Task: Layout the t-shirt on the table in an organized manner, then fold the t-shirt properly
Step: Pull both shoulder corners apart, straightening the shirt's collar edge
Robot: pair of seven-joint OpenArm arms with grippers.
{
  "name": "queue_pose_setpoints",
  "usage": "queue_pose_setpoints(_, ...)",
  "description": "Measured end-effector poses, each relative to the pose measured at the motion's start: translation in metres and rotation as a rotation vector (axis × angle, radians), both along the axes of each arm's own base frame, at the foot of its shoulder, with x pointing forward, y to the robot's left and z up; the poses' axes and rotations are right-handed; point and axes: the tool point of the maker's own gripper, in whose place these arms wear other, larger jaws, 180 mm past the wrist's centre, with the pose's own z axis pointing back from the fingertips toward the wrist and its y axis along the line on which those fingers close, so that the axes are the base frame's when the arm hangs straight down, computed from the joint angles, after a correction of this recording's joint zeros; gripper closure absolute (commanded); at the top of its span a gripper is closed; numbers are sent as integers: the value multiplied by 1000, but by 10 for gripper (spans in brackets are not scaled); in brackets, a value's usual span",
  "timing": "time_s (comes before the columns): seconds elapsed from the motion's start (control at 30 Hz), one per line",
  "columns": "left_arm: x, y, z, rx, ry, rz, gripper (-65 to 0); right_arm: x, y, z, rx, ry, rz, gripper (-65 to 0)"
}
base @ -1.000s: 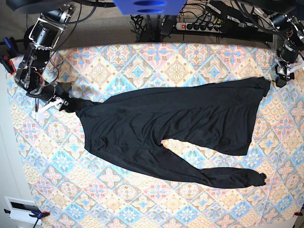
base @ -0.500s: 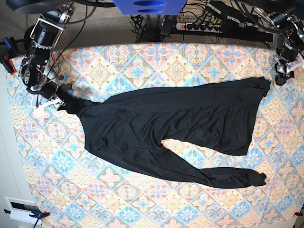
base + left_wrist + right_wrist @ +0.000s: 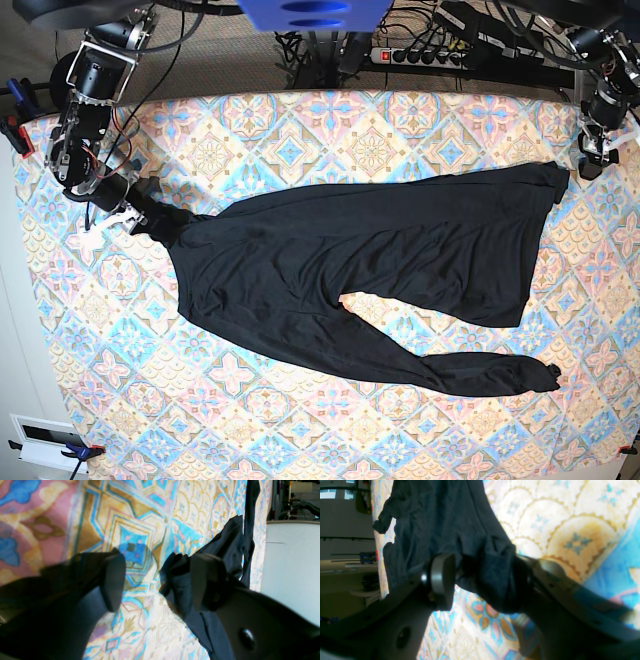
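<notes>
The jaws of the right gripper (image 3: 490, 582) are seen spread wide, with a bunched end of the black, thin, soft long-sleeved t-shirt (image 3: 380, 270) lying between them; the cloth is pressed against the far jaw, while a little gap shows at the round pad of the near one, so a firm grip cannot be told. The jaws of the left gripper (image 3: 155, 582) are held apart with only patterned cloth between them; a crumpled black corner of the garment (image 3: 225, 545) is found just beside, and partly behind, the right-hand jaw in the wrist view, not between the two.

The wide surface (image 3: 330, 130), covered in cloth of pastel blue, pink and cream diamond medallion tiles, is seen beneath both pairs of jaws. The t-shirt is laid across its middle, stretched from the right gripper's jaws (image 3: 135, 212) to a point just below the left gripper (image 3: 592, 160). One long sleeve is trailed away from both pairs of jaws toward the near edge. A white power strip (image 3: 420, 55) is seen beyond the left edge of the surface.
</notes>
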Motion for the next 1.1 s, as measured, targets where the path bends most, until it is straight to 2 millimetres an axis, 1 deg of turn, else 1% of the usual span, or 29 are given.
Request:
queue_pose_setpoints(0.03,0,0,0,0,0,0,-397,0,0,-1,-3,3,2,-253)
queue_pose_setpoints(0.07,0,0,0,0,0,0,-397,-2,0,-2,-5,13,2,-194)
queue_pose_setpoints(0.13,0,0,0,0,0,0,-397,-6,2,-7,-3,34,12,-55)
queue_pose_setpoints(0.17,0,0,0,0,0,-1,-397,-8,4,-10,-5,42,17,0)
queue_pose_setpoints(0.2,0,0,0,0,0,-1,-397,-8,4,-10,-8,44,17,0)
queue_pose_setpoints(0.23,0,0,0,0,0,-1,-397,-8,4,-10,-8,43,18,-20)
queue_pose_setpoints(0.27,0,0,0,0,0,-1,-397,-8,4,-10,-8,44,20,-22)
queue_pose_setpoints(0.33,1,-3,-1,-8,3,-13,-397,-8,4,-10,-8,44,20,0)
queue_pose_setpoints(0.43,2,-21,-2,-35,-4,-102,-397,-8,4,-10,-8,44,20,0)
queue_pose_setpoints(0.5,8,-40,-2,-36,-17,-203,-397,-8,4,-10,-8,44,20,0)
queue_pose_setpoints(0.57,17,-54,-2,-36,-23,-276,-397,-8,4,-10,-8,44,20,0)
queue_pose_setpoints(0.6,19,-58,-3,-40,-25,-287,-397,-8,4,-10,-8,45,20,0)
queue_pose_setpoints(0.67,21,-60,-2,-41,-29,-298,-397,-8,4,-10,-8,44,20,0)
queue_pose_setpoints(0.87,18,-59,-3,-35,-26,-301,-397,-8,4,-10,-8,45,20,0)
queue_pose_setpoints(1.0,21,-60,-2,-32,-31,-303,-397,-8,4,-10,-8,45,20,0)
queue_pose_setpoints(1.1,28,-62,-1,-30,-34,-310,-397,-8,4,-10,-8,44,20,0)
